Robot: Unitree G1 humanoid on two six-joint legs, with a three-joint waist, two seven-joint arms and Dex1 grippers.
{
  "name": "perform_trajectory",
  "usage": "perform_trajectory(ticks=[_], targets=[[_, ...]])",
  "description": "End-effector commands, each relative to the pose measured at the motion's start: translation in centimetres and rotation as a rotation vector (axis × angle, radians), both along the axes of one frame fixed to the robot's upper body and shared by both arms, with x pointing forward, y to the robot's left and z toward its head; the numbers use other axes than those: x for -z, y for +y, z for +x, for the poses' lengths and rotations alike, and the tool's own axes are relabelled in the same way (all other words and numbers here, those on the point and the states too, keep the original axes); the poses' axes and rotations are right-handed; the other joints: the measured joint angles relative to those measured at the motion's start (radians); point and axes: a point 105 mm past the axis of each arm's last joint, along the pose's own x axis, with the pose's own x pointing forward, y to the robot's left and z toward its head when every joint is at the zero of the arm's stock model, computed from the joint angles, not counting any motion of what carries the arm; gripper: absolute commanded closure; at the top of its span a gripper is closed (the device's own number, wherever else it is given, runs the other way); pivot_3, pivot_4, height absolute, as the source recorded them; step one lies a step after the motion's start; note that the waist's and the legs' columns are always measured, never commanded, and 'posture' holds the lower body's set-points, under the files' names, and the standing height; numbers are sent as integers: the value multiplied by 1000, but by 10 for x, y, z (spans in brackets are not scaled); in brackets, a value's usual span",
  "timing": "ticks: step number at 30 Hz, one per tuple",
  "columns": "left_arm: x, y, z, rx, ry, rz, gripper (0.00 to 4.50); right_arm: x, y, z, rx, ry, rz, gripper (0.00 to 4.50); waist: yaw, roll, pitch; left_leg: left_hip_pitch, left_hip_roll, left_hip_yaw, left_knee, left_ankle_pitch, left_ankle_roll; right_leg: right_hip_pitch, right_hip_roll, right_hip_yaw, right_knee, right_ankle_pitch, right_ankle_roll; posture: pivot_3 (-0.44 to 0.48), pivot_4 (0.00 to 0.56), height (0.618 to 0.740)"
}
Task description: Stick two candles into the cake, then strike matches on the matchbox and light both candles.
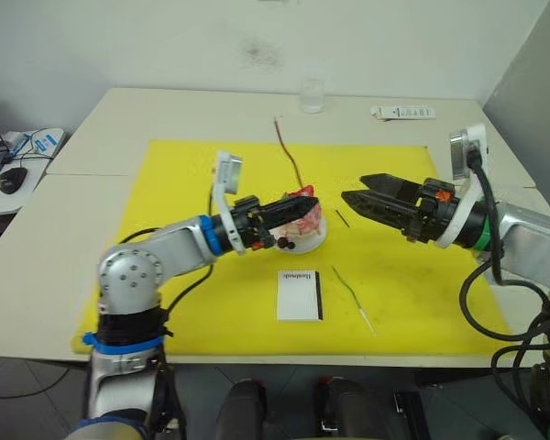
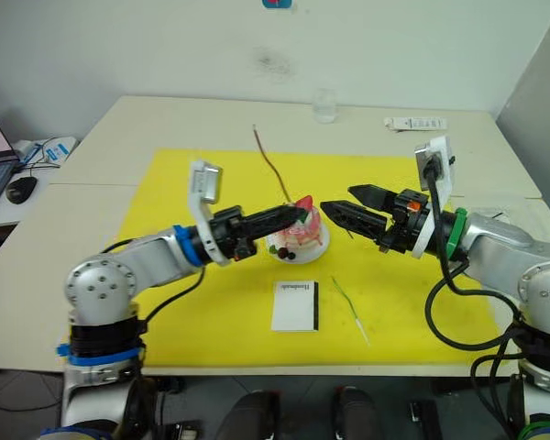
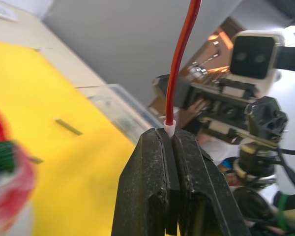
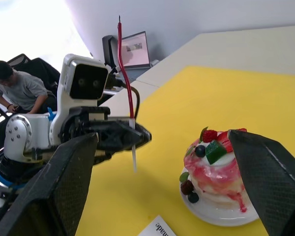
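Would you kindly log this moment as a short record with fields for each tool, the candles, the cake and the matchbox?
left tool: shut on the red candle, gripping near its white end, beside the cake
right tool: open, holding nothing, facing the cake from the other side
cake: on its white plate, no candle stuck in yet
green candle: lying on the yellow mat
matchbox: flat on the mat, nearer the robot than the cake
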Motion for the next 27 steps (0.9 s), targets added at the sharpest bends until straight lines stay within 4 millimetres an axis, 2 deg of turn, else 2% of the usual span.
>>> perform_trajectory(ticks=[1, 6, 9, 14, 18, 23, 27], targets=[[-16, 32, 4, -131, -146, 94, 4500, 11, 17, -6, 7, -111, -106, 24, 0, 0, 0, 0, 0, 0, 0, 0, 0, 0, 0, 0, 0, 0, 0, 0, 150, 740], [-9, 72, 25, -349, -314, 276, 4500, 32, 33, 2, 42, -226, -245, 24, 1, 0, 0, 0, -1, 1, -1, 0, 0, -2, 0, 1, 0, 0, 0, 0, 150, 740], [1, 78, 35, -402, -356, 311, 4500, 33, 42, 6, 57, -266, -267, 24, 5, 0, 0, -1, -2, 2, -1, 0, 0, -2, -2, 2, 0, 0, 0, 0, 150, 740], [6, 58, 48, -366, -405, 288, 4500, 29, 51, 13, 71, -295, -276, 24, 15, 0, 0, -2, -2, 2, 0, 0, 0, -2, -3, 3, -1, 0, 0, 0, 150, 740], [6, 34, 54, -285, -414, 251, 4500, 23, 54, 14, 73, -302, -276, 24, 17, 0, 0, -3, -1, 2, 0, 0, 0, -3, -2, 2, 0, 0, 0, 0, 150, 740], [5, 20, 61, -239, -388, 198, 4500, 25, 54, 13, 81, -303, -315, 24, 15, 0, 0, -3, 0, 2, 0, 0, 0, -3, -2, 3, 0, 0, 0, 0, 150, 740], [11, 17, 65, -216, -362, 189, 4500, 28, 52, 14, 100, -301, -332, 24, 8, 0, 0, -2, 0, 2, 0, 0, 0, -3, -1, 3, 1, 0, 0, 0, 150, 740]])
